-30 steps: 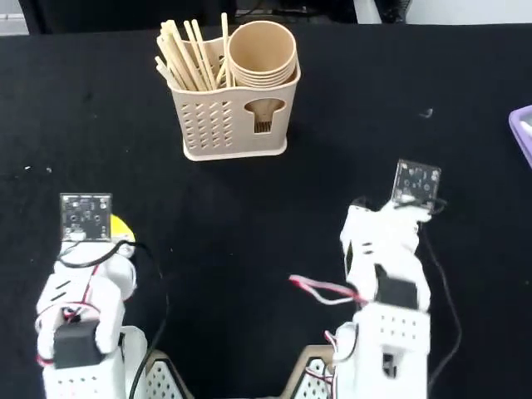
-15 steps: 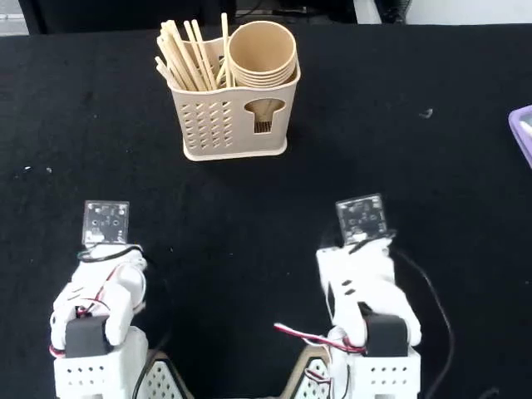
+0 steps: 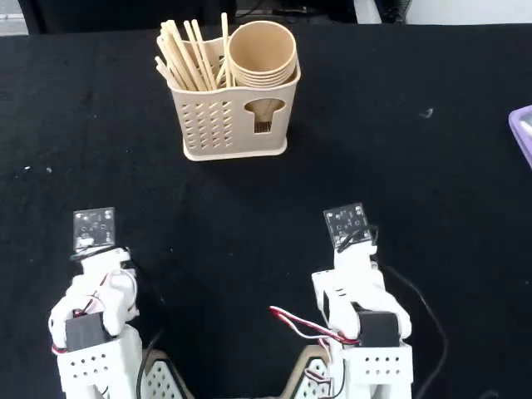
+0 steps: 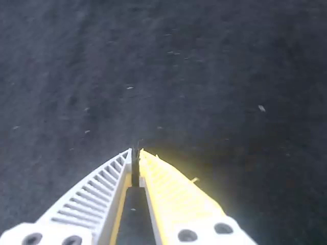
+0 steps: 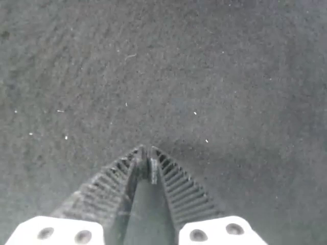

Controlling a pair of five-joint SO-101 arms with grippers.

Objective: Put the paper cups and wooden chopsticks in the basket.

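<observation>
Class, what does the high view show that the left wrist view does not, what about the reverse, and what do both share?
High view adds: the basket, holding stacked paper cups and wooden chopsticks, and two arms. Left wrist view adds: the left tool, shut, one side white and one yellow. Shared: the black table.
</observation>
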